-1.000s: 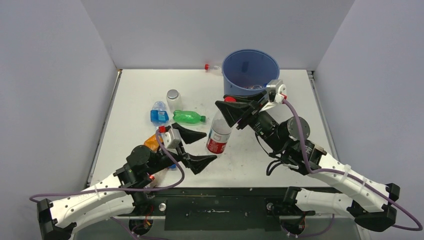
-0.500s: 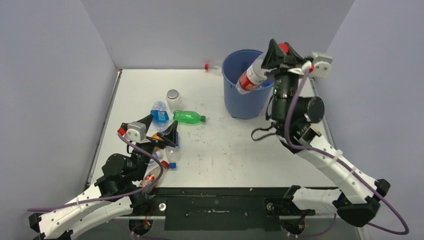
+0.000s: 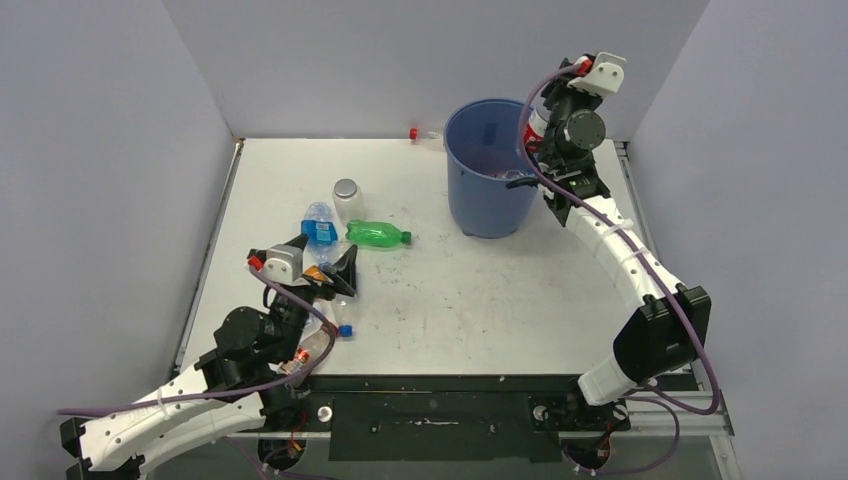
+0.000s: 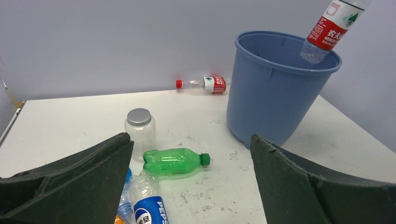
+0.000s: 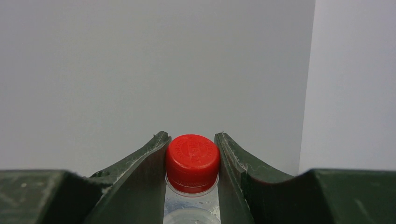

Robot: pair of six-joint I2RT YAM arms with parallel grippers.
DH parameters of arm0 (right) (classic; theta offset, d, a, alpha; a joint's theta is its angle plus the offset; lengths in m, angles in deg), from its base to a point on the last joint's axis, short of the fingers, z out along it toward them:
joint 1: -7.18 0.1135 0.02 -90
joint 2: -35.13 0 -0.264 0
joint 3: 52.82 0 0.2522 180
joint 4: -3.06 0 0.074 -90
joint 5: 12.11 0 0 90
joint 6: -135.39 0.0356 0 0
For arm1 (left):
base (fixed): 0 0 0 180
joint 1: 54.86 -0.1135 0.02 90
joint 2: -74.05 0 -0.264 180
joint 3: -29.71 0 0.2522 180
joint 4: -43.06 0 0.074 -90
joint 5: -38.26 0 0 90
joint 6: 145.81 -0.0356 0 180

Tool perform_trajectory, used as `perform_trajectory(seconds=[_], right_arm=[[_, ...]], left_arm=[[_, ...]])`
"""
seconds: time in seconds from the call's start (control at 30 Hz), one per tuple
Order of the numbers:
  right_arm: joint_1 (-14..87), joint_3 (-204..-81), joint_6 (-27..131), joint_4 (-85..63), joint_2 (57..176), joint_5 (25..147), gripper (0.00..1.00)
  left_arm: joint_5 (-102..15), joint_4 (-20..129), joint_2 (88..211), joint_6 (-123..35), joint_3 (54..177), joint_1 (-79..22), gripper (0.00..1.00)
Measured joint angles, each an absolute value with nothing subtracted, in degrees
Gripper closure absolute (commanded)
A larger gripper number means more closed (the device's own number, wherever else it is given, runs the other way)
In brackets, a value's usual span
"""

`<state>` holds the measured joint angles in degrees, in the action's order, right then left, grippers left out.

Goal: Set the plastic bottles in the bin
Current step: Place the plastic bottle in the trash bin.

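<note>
Hazards begin at the left end effector (image 3: 326, 262), which stands fully open, holds nothing and hovers over bottles on the white surface (image 3: 470, 300). Just below it lies a blue Pepsi-labelled plastic bottle (image 4: 147, 205). Just ahead lies a green plastic bottle (image 4: 173, 162) on its side, and beyond that stands a squat clear bottle with a silver cap (image 4: 140, 130). An off-centre descent would probably nudge these round bodies and set them rolling.

Farther off, the right end effector (image 5: 191, 140) is closed on the red cap (image 5: 192, 161) of a clear red-labelled plastic bottle (image 4: 332, 29). The bottle hangs tilted below it, base lowest, over the mouth of the round blue plastic bin (image 4: 275, 93) but close to the rim. Only the cap is gripped, so the body could swing or slip. Release this near the rim could let the base strike the edge and tip outside.

The right wrist view shows the pinch on the cap and nothing of the bin. The left wrist view shows base against rim, plus a red-capped clear bottle (image 4: 203, 84) lying by the back wall, far ahead of the left end effector. Only the top view shows a blue-capped bottle (image 3: 328, 338) beside the left arm, behind that end effector; there the wrist hides the right fingers.
</note>
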<state>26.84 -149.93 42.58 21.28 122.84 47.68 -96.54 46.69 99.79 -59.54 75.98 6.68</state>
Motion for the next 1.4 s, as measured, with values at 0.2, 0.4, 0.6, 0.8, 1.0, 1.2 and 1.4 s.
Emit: perform_trajectory(seconds=[0.2, 0.4, 0.6, 0.8, 1.0, 1.2, 1.4], right_arm=[[26.34, -145.75, 43.54, 21.81, 122.88, 50.08, 0.95], [26.34, -140.53, 43.59, 20.43, 123.12, 50.17, 0.93], [26.21, -139.04, 46.28, 16.48, 123.80, 50.61, 0.81], [25.42, -139.04, 49.91, 11.80, 124.69, 52.99, 0.52], [24.81, -138.54, 51.96, 8.93, 124.72, 55.22, 0.35], [24.77, -138.28, 53.84, 7.36, 124.72, 57.38, 0.14], [24.79, -138.39, 56.66, 5.07, 124.23, 60.27, 0.10]], left_arm=[[-96.52, 48.06, 101.54, -59.47, 76.11, 6.72, 0.04], [-96.30, 48.76, 102.00, -59.41, 76.27, 6.74, 0.04], [-96.26, 48.79, 102.52, -59.34, 76.31, 6.98, 0.04], [-96.23, 49.53, 103.72, -59.34, 76.40, 7.00, 0.04], [-96.04, 49.84, 103.88, -59.34, 76.42, 7.42, 0.04], [-96.02, 50.01, 103.88, -59.39, 76.42, 7.70, 0.04], [-96.06, 50.18, 103.88, -59.50, 76.42, 7.83, 0.04]])
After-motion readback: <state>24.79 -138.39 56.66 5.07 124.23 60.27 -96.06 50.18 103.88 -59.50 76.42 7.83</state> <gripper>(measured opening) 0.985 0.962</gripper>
